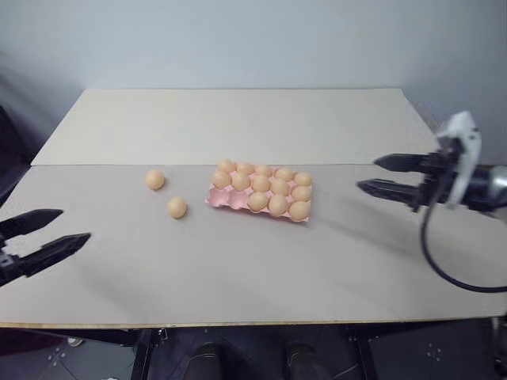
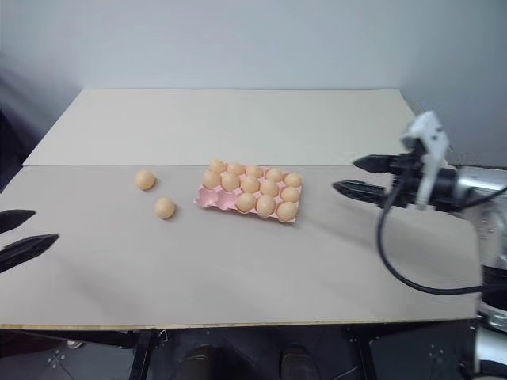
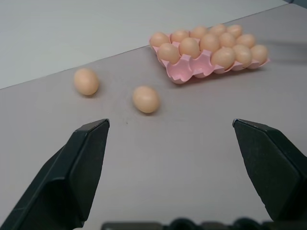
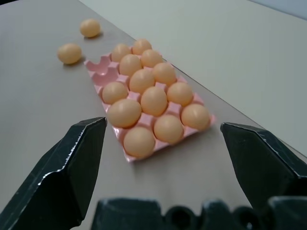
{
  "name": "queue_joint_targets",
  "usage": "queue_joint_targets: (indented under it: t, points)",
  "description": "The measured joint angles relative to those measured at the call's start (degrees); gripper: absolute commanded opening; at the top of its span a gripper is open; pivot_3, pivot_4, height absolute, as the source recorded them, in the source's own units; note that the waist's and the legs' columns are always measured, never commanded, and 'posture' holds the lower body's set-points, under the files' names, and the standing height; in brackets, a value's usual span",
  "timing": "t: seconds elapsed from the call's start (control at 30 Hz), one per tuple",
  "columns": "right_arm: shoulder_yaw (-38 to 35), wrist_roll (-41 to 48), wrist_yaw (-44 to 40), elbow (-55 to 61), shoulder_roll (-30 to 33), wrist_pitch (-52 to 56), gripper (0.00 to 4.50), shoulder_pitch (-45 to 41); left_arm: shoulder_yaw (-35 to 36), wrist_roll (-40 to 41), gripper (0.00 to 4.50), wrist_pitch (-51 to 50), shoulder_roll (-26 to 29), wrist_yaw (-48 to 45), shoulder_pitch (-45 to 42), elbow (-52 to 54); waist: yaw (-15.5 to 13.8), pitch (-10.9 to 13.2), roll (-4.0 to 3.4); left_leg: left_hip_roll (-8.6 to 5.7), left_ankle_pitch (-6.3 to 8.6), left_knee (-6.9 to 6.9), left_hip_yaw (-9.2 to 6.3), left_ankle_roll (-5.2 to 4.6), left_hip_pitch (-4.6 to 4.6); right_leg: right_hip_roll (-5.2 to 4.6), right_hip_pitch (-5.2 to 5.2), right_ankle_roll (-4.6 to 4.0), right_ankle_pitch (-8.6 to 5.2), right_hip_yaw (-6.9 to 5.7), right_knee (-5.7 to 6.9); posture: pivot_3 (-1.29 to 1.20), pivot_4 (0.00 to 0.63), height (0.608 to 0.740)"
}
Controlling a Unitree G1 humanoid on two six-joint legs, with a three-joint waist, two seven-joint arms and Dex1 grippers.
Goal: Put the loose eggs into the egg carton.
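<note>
Two loose eggs [image 1: 155, 180] [image 1: 177, 207], smooth pale orange-tan, lie on the table [image 1: 238, 261] ahead of the left gripper [image 1: 47, 233], jaws released and empty. The right gripper [image 1: 382, 176], jaws also released, faces the pink egg carton [image 1: 216, 199], nearly full, well apart.

Each claw has two black, wedge-shaped fingers tapering to blunt tips. The right claw [image 1: 386, 176] sits on a wrist with a white bracket at its 12 o'clock side and a silver-grey forearm; a black cable loops below it. The left claw [image 1: 49, 232] is matte black throughout.
</note>
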State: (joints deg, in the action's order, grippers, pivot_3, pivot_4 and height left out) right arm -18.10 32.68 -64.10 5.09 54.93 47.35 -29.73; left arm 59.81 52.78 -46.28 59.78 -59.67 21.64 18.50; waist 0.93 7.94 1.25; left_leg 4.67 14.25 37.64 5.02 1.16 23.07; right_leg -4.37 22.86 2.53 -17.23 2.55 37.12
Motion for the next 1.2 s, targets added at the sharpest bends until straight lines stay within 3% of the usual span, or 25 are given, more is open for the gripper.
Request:
queue_joint_targets:
  t: [0.1, 0.2, 0.3, 0.4, 0.67, 0.9, 1.2]
  points:
    - [-2.49, 0.47, -2.85, -1.03, 1.77, -2.09, 4.46, 2.71, -1.4, -0.82, 4.5, -0.19, -0.24, 1.47, -2.6, -0.3, 0.02, 0.0, 0.01, 0.01, 0.0, -0.09, -0.02, 0.0, -0.21, 0.01, -0.24, -0.01, -0.01, 0.0, -0.03, 0.0, 0.15, 0.74]
    - [-3.37, 1.56, -3.78, -0.76, 1.74, -3.9, 4.46, 4.4, -6.93, -2.6, 4.5, 0.09, -3.92, 9.39, -8.25, 2.7, -0.09, 0.0, -0.01, -0.02, 0.01, -0.14, -0.04, 0.0, -0.28, -0.02, -0.36, -0.01, 0.0, 0.02, -0.07, 0.0, 0.15, 0.74]
    - [-3.15, 2.28, -3.47, 0.14, 1.54, -4.91, 4.46, 4.69, -18.21, -6.54, 4.5, -0.13, -11.96, 23.19, -15.4, 7.63, -0.29, 0.0, 0.0, -0.05, 0.0, -0.1, -0.12, 0.01, -0.26, -0.03, -0.44, 0.03, 0.03, 0.02, -0.08, 0.0, 0.15, 0.74]
    - [-2.75, 2.33, -3.06, 0.33, 1.4, -5.74, 4.46, 4.29, -27.52, -9.55, 4.5, -0.82, -17.02, 31.67, -17.03, 12.74, -0.28, -0.01, 0.15, -0.05, 0.01, 0.01, -0.14, -0.01, -0.17, -0.03, -0.42, 0.05, 0.04, 0.02, -0.1, 0.0, 0.15, 0.74]
    - [-2.28, 2.98, -2.35, 2.5, 1.29, -5.95, 4.46, 4.51, -40.63, -17.74, 4.5, -4.73, -34.73, 55.54, -23.38, 19.86, -0.79, -0.01, 0.15, -0.07, 0.03, 0.17, -0.22, -0.04, -0.29, -0.02, -0.63, 0.08, 0.06, 0.0, -0.05, 0.0, 0.15, 0.74]
    - [-0.07, 4.08, -1.9, 2.71, 0.86, -5.95, 4.46, 3.76, -48.9, -25.38, 4.5, -5.34, -40.2, 63.38, -29.4, 16.09, -1.2, -0.03, 0.16, -0.13, 0.03, 0.16, -0.24, -0.05, -0.22, -0.04, -0.59, 0.08, 0.06, 0.0, -0.13, 0.0, 0.15, 0.74]
    - [0.72, 4.5, -1.79, 2.7, 0.87, -5.95, 4.46, 3.4, -52.19, -33.91, 4.5, -3.64, -48.45, 69.29, -35.43, 5.52, -1.62, -0.03, 0.17, -0.16, 0.02, 0.21, -0.27, -0.04, -0.21, -0.05, -0.61, 0.11, 0.08, -0.02, -0.13, 0.0, 0.15, 0.74]
